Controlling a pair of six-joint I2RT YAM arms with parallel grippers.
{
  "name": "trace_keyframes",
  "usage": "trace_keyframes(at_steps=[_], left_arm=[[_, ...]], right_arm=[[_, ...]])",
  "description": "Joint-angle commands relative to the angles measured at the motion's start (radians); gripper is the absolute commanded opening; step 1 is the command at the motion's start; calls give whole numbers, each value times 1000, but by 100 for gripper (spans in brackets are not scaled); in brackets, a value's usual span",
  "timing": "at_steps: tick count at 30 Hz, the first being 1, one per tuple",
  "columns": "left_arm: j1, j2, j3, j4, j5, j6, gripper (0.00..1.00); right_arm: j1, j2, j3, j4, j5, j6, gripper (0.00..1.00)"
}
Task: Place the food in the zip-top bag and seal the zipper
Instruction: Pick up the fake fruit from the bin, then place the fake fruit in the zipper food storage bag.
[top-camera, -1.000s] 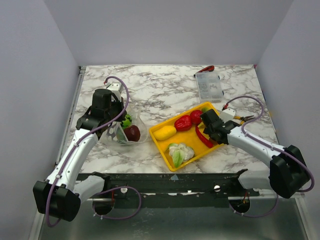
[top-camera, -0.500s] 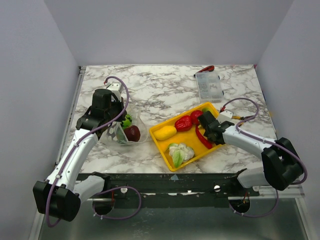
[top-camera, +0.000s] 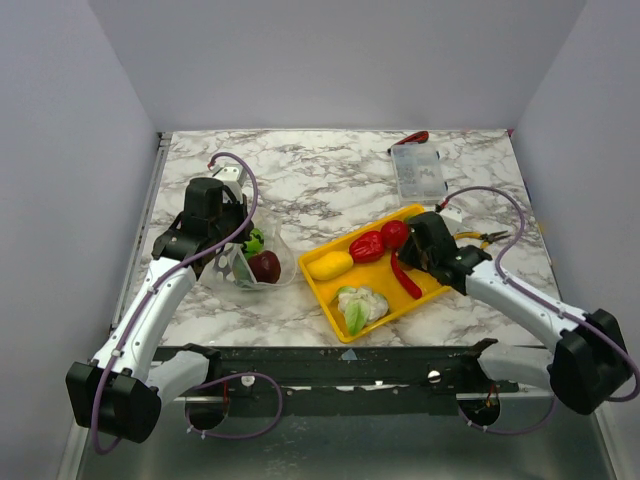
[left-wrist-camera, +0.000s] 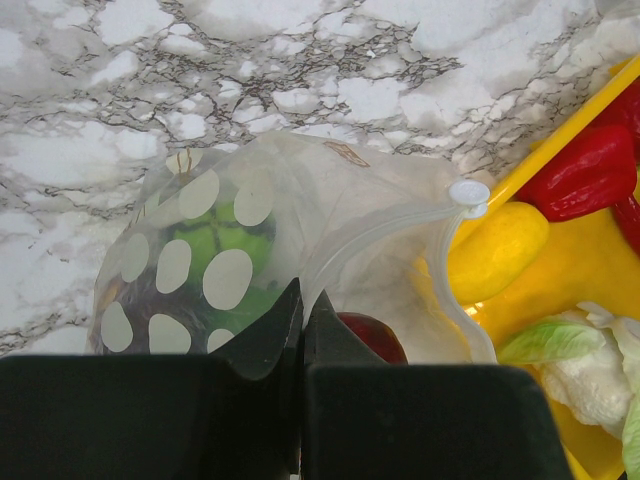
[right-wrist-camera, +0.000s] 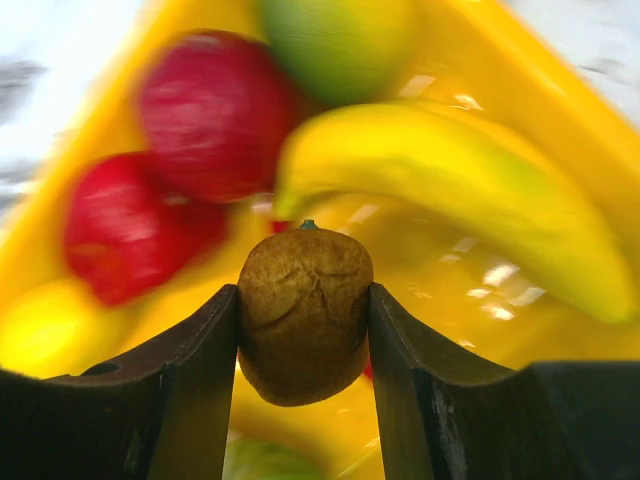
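Progress perhaps a third: floppy dotted transparent bag (left-wrist-camera: 330, 210) left of the yellow rectangular tray (top-camera: 382, 288), mouth clenched in left fingers (left-wrist-camera: 260, 350), green toy (left-wrist-camera: 215, 245) and dark purple toy (top-camera: 265, 266) inside, right fingers (right-wrist-camera: 190, 390) grasping a small brown toy fruit (right-wrist-camera: 305, 312) above the tray, red pepper (top-camera: 367, 245), yellow banana (right-wrist-camera: 470, 200) and white cauliflower (top-camera: 360, 305) left there, clear zipper strip (left-wrist-camera: 385, 225) unsealed.

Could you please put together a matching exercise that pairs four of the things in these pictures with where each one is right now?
Things:
1. brown round piece
2. dark purple piece
3. cauliflower
4. clear compartment box

Places:
A. lying in the yellow tray
B. gripped between the fingers of the right gripper
C. inside the zip-top bag
D. on the table, beyond the tray's far side

Pairs: 1-B, 2-C, 3-A, 4-D
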Motion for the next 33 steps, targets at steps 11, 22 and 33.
trace_keyframes(at_steps=[11,22,33], left_arm=[[7,-10,18,6,18,1,0],[10,-18,17,7,11,4,0],[15,-31,15,8,16,2,0]], right_arm=[[99,44,-2,838,-812,-60,11],[349,391,239,1091,-865,6,15],[405,618,425,1065,-862,7,45]])
